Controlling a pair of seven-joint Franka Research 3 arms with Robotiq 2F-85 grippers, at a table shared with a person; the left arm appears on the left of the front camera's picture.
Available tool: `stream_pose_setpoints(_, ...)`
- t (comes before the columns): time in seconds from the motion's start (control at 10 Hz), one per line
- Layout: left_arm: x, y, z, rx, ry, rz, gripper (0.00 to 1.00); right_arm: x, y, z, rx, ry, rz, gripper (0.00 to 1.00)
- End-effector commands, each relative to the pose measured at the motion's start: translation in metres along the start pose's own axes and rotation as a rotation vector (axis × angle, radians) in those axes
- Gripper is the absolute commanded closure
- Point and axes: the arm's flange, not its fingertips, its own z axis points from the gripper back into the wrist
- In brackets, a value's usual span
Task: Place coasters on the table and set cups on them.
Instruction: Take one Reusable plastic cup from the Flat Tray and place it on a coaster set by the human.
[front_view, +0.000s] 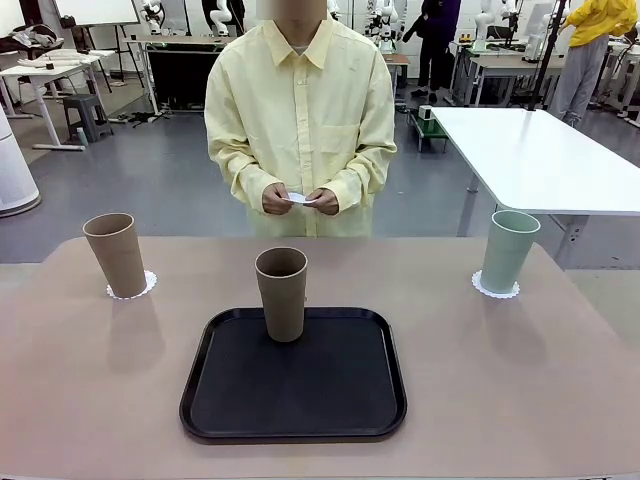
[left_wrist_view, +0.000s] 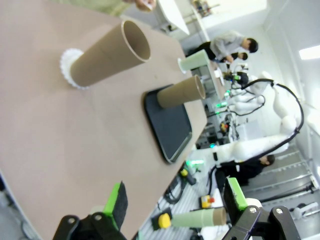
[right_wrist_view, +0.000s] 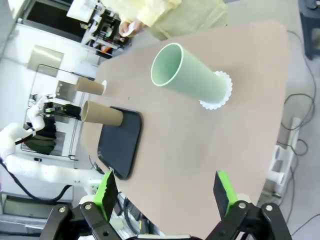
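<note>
On the table (front_view: 500, 380), the light tan cup (front_view: 117, 255) stands upright on a coaster (front_view: 148, 284) at the far left. The mint green cup (front_view: 508, 250) stands on another coaster (front_view: 495, 292) at the far right. The darker brown cup (front_view: 282, 293) stands on the black tray (front_view: 300, 395) in the middle. The person holds a third coaster (front_view: 298, 198) in both hands at waist height. My left gripper (left_wrist_view: 175, 200) is open over the table's near left edge, far from the tan cup (left_wrist_view: 107, 52). My right gripper (right_wrist_view: 165, 192) is open and apart from the mint cup (right_wrist_view: 192, 75).
A white table (front_view: 540, 150) stands behind at the right. The person stands close against the far edge of the table. Bare tabletop lies between the tray and each outer cup, and along the near edge.
</note>
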Motion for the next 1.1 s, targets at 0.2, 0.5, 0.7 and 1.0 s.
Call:
stream_pose_setpoints(0.2, 0.0, -0.002, 0.002, -0.001, -0.004, 0.003, 0.0, -0.018, -0.027, 0.017, 0.079, -0.009, 0.012, 0.0)
stream_pose_setpoints(0.5, 0.0, -0.002, 0.002, -0.001, -0.004, 0.003, 0.0, -0.023, -0.048, 0.024, 0.161, -0.051, 0.01, 0.0)
stream_pose_setpoints(0.7, 0.0, -0.002, 0.002, -0.001, -0.004, 0.003, 0.0, -0.025, -0.059, 0.022, 0.24, -0.06, 0.035, 0.0)
stream_pose_setpoints(1.0, 0.0, -0.002, 0.002, -0.001, -0.004, 0.003, 0.0, -0.025, -0.064, 0.018, 0.289, -0.024, 0.064, 0.0)
